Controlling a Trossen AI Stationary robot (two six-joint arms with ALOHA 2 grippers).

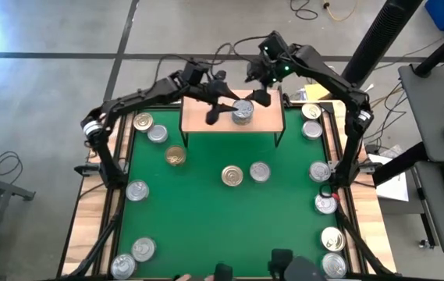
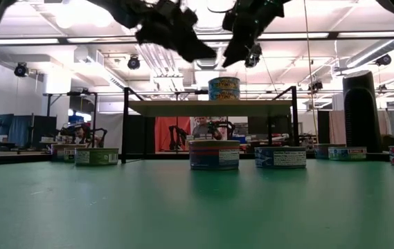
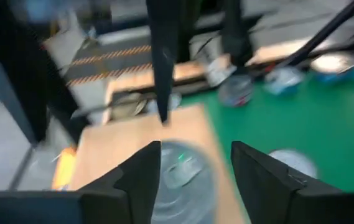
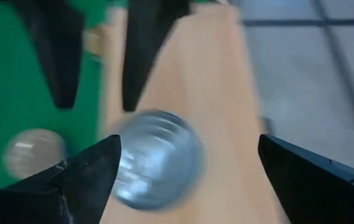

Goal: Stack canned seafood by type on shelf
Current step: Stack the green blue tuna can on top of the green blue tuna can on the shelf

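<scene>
The shelf (image 1: 206, 119) is a light-wood board on black legs at the table's far edge. Two tins stand stacked on it (image 1: 242, 112) (image 2: 224, 88), with silver tops and bluish sides. My left gripper (image 1: 220, 104) (image 2: 198, 50) hovers open just above and left of the stack. In its wrist view the top tin (image 3: 183, 177) shows blurred between its fingers (image 3: 195, 168). My right gripper (image 1: 257, 87) (image 2: 242, 47) hovers open above the stack's far right side, and the tin (image 4: 158, 158) lies below its spread fingers (image 4: 189, 174). Neither gripper touches the stack.
Several loose tins rest on the green table top: along the left side (image 1: 157, 133) (image 1: 137, 190), in the middle (image 1: 232, 176) (image 1: 260, 171), and down the right edge (image 1: 320, 171) (image 1: 326, 204). The shelf board has bare wood left and right of the stack.
</scene>
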